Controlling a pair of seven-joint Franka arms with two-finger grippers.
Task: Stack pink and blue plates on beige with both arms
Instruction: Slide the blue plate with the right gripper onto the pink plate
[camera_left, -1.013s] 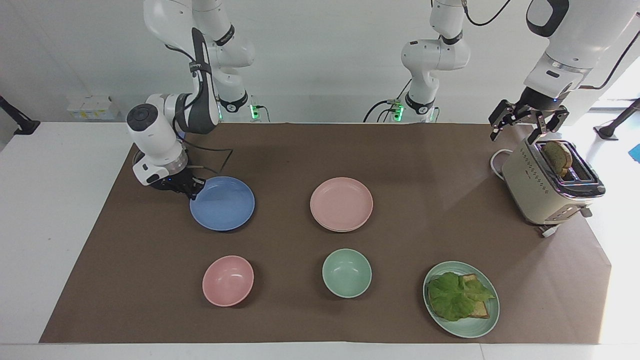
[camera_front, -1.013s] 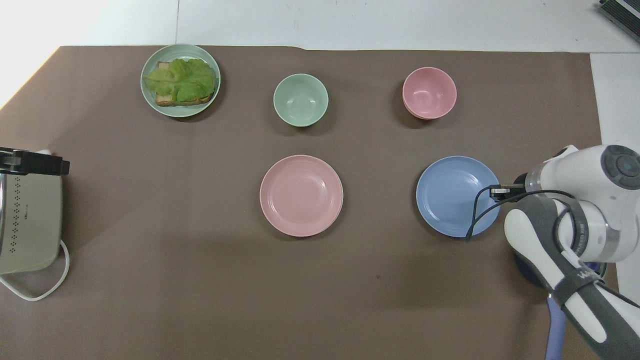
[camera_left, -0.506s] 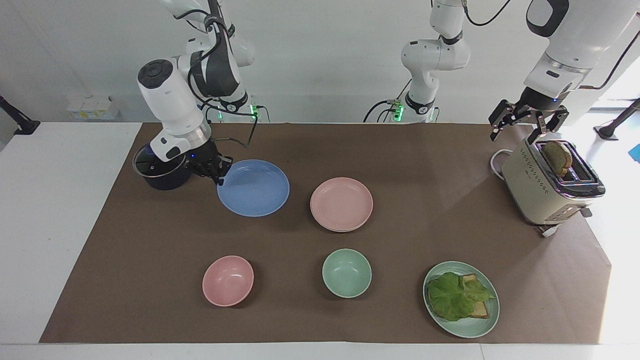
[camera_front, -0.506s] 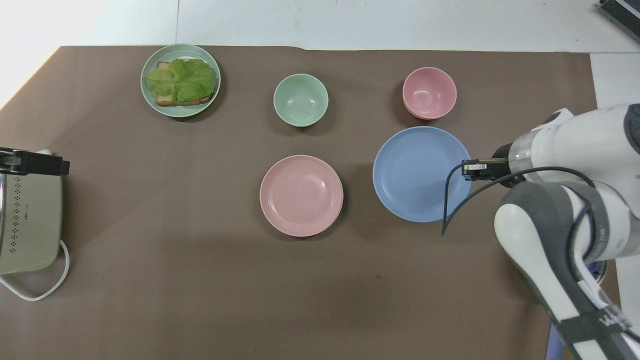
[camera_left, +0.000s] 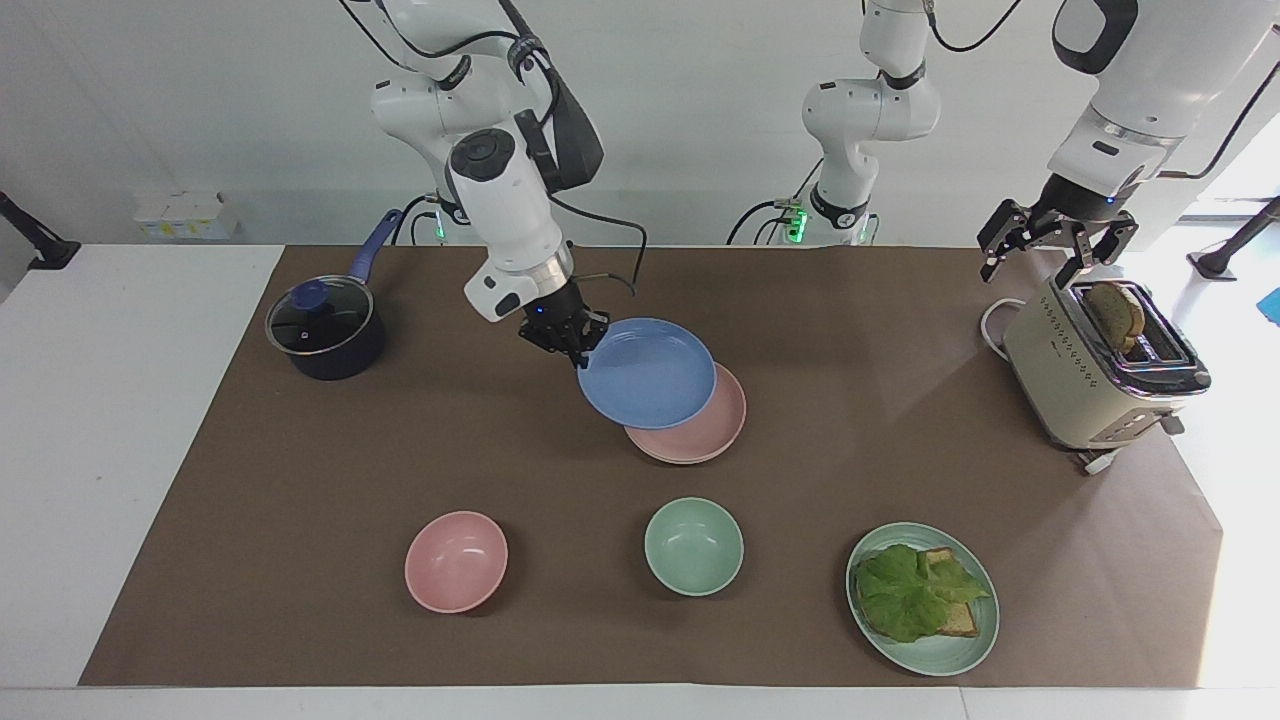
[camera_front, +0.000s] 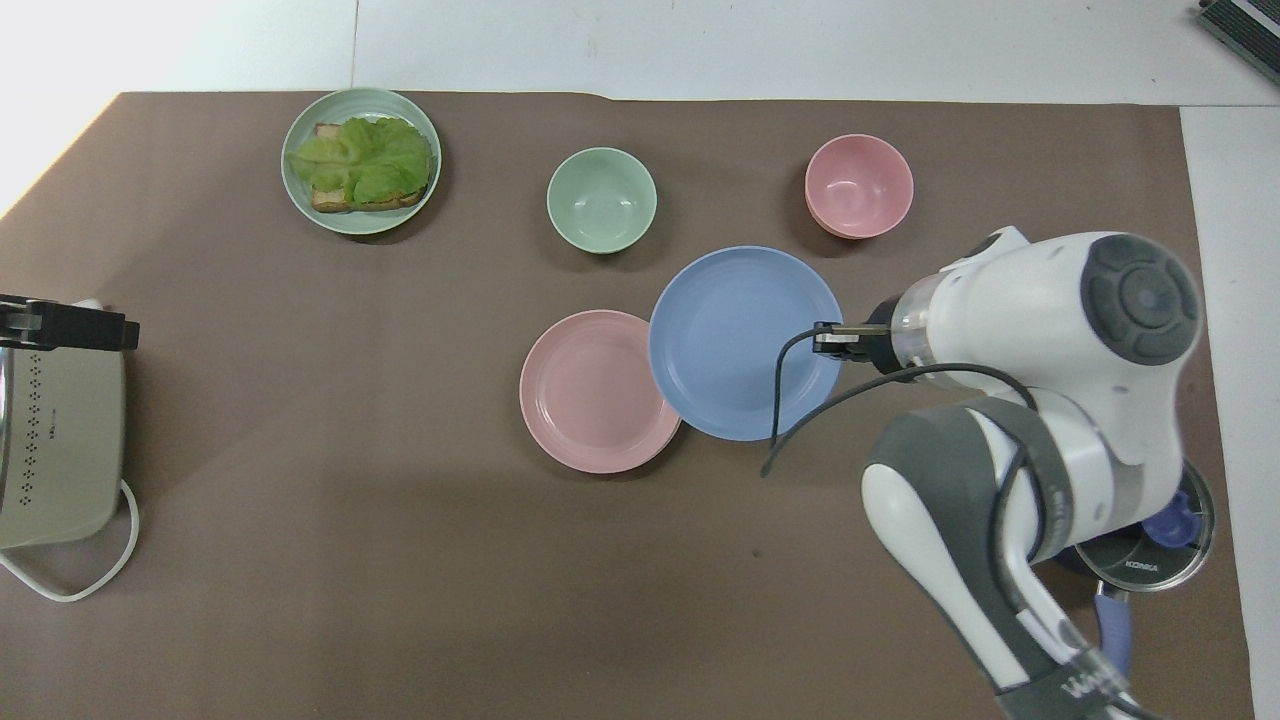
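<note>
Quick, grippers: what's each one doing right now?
Right gripper: shut on the blue plate, lifted over the pink plate.
Left gripper: open, empty, above the toaster.

My right gripper (camera_left: 575, 345) hangs the carried plate (camera_left: 650, 375) over the resting plate's (camera_left: 700, 440) edge, mid-table. Farther out sit two bowls (camera_left: 456, 560) (camera_left: 694, 546) and the lettuce plate (camera_left: 950, 655). The saucepan (camera_left: 325, 335) sits near my right arm's base. My left gripper (camera_left: 1055, 245) hovers over the toaster (camera_left: 1070, 390).

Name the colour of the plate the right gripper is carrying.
Periwinkle blue plate, clearest in the overhead view, held by the right gripper.
</note>
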